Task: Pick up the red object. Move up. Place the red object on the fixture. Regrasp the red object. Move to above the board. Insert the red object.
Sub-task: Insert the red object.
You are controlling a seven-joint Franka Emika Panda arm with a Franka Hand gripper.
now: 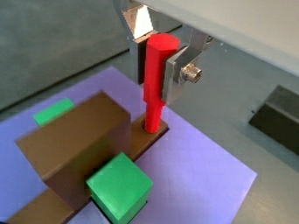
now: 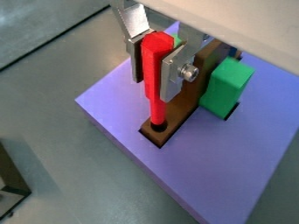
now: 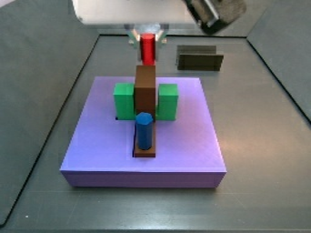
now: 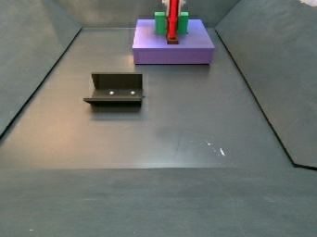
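My gripper [image 1: 160, 63] is shut on the red object [image 1: 156, 83], which stands upright between the silver fingers [image 1: 183, 77]. Both wrist views show its narrow lower tip just over a hole at the end of the brown bar's base [image 2: 156, 131] on the purple board [image 2: 111, 109]. In a side view the gripper [image 3: 147, 36] hangs over the far end of the board [image 3: 183, 150], with the red object [image 3: 148, 47] showing behind the brown bar [image 3: 145, 89]. The fixture [image 4: 115, 90] stands empty on the floor, well away from the board [image 4: 192, 54].
Two green blocks [image 3: 125, 100] [image 3: 168, 100] flank the brown bar, and a blue peg [image 3: 144, 129] stands at its near end. One green block [image 2: 228, 86] is close beside the gripper. Grey enclosure walls slope up around the floor.
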